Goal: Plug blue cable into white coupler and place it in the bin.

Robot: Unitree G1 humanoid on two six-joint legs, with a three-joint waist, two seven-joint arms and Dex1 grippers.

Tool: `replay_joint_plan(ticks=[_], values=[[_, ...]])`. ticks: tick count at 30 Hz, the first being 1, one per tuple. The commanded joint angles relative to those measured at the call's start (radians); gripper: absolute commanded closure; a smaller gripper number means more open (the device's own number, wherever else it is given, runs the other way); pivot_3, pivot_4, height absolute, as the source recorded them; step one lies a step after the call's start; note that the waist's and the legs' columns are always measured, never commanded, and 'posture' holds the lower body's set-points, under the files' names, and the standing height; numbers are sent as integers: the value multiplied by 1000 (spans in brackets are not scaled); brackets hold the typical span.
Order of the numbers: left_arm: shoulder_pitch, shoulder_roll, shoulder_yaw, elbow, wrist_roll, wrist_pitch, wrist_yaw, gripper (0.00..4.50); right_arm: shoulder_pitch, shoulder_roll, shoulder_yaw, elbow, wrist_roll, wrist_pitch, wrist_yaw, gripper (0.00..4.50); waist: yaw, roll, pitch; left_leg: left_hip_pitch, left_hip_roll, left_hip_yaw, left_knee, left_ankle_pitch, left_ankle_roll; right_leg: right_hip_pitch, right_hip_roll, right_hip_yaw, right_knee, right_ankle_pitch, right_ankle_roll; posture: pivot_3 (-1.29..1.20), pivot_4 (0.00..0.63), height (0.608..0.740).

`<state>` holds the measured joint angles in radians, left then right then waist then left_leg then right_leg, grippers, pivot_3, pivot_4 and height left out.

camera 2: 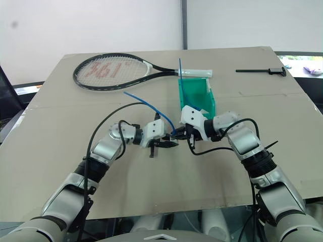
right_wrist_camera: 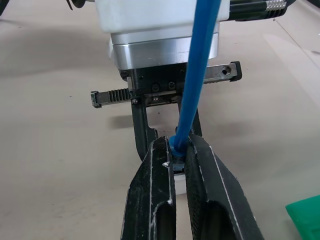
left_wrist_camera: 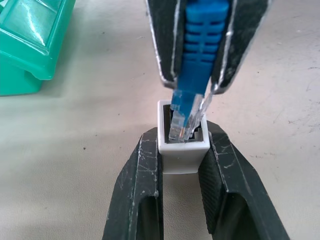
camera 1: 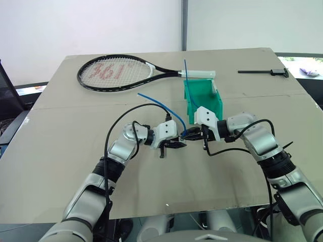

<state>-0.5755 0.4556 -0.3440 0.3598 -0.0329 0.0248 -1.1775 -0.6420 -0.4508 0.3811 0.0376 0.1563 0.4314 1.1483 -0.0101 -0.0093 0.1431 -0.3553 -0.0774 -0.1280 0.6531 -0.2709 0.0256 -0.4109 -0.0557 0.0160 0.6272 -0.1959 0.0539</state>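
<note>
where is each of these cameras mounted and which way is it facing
Left and right eye: on the head, looking forward and down at both arms, the table, the bin.
Left wrist: along the left gripper holding the white coupler.
Right wrist: along the right gripper clamping the blue cable.
Both wrist views share the plug entering the coupler.
</note>
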Motion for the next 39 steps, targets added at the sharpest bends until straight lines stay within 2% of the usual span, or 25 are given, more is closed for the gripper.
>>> replay_joint_plan(ticks=[1,7,18,39], values=[[-18,-1,10,15,10,-14,11,4133,7,-22,31,21,-29,26,9,4500,0,0,0,0,0,0,0,0,0,0,0,0,0,0,0,0,150,740],[-16,-1,11,15,10,-18,10,4133,-6,-33,59,40,-53,4,18,4500,0,0,0,0,0,0,0,0,0,0,0,0,0,0,0,0,150,740],[-7,0,11,8,10,-20,14,4133,-75,-38,42,82,-55,-14,39,4500,0,0,0,-1,0,-1,0,0,0,0,0,-1,0,0,0,0,150,740],[-6,-3,13,8,9,-19,16,4133,-101,-29,12,57,-28,6,54,4500,2,0,1,-4,-1,-3,0,0,0,-3,-1,-3,-1,0,0,0,150,740]])
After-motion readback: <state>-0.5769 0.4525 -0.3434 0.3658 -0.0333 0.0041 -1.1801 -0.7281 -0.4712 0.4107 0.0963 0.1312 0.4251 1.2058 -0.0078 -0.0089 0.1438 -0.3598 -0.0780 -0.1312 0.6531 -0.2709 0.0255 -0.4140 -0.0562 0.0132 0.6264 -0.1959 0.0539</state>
